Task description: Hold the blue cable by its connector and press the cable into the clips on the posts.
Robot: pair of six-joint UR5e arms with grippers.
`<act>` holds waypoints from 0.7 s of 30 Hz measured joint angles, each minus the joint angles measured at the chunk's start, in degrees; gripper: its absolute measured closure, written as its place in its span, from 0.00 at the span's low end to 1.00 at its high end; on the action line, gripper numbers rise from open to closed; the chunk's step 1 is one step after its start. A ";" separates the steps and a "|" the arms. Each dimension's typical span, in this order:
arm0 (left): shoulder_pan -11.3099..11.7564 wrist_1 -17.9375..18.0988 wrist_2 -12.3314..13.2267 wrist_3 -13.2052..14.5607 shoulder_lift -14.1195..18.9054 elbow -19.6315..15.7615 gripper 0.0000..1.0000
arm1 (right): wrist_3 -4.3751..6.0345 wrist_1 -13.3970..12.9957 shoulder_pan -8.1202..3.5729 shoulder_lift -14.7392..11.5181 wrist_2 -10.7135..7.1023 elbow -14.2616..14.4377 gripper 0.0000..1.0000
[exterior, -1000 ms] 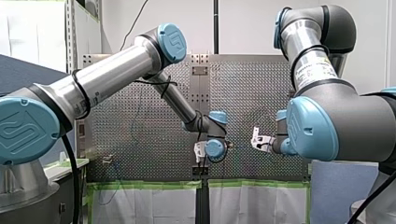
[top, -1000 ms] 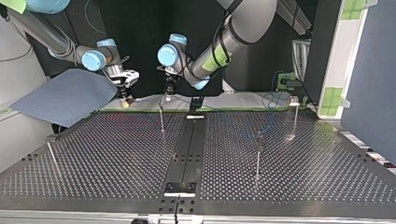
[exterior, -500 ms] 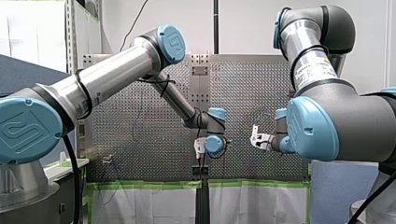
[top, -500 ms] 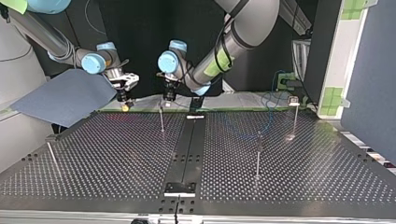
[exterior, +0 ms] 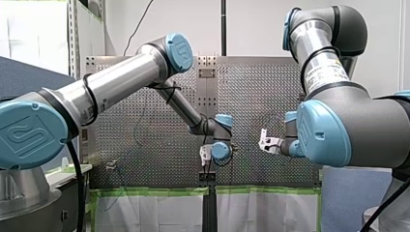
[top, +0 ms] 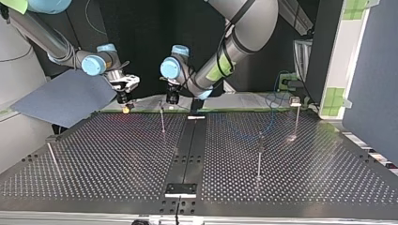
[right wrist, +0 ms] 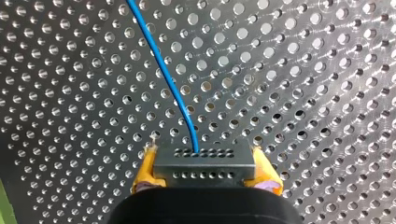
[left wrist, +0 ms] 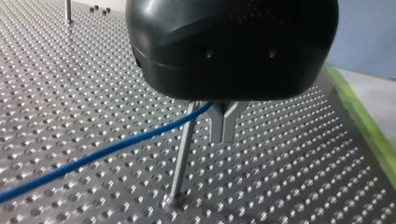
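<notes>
In the right wrist view my right gripper (right wrist: 205, 179) has its yellow pads (right wrist: 144, 172) shut on a grey connector (right wrist: 204, 163). The blue cable (right wrist: 163, 70) leaves it over the perforated table. In the top view this gripper (top: 125, 108) hangs left of the middle. My left gripper (top: 172, 98) hovers just above a thin post (top: 162, 121). In the left wrist view its metal fingers (left wrist: 223, 123) are shut. The blue cable (left wrist: 93, 156) runs up to their root, beside the post (left wrist: 183, 149). Whether the fingers pinch the cable is hidden.
More posts stand on the table (top: 117, 159): one at the near left (top: 51, 157), one right of the middle (top: 259, 157), one at the far right (top: 295, 115). A blue sheet (top: 65, 96) lies beyond the far left corner. Green tape (left wrist: 359, 116) lines the table's edge.
My left gripper has sunk a little toward the top of the post. My right gripper has risen slightly with the connector still in it.
</notes>
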 joint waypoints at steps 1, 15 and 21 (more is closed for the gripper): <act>0.18 -0.12 0.07 0.06 -0.02 0.24 1.00 | 0.00 -0.02 0.00 0.00 0.02 -0.01 1.00; 2.46 -0.91 2.06 0.23 -0.03 2.55 1.00 | 0.32 0.07 -0.07 0.01 0.11 -1.39 1.00; 3.17 -2.29 2.62 0.24 -0.03 4.25 1.00 | 0.34 0.03 -0.13 0.03 0.25 -1.89 1.00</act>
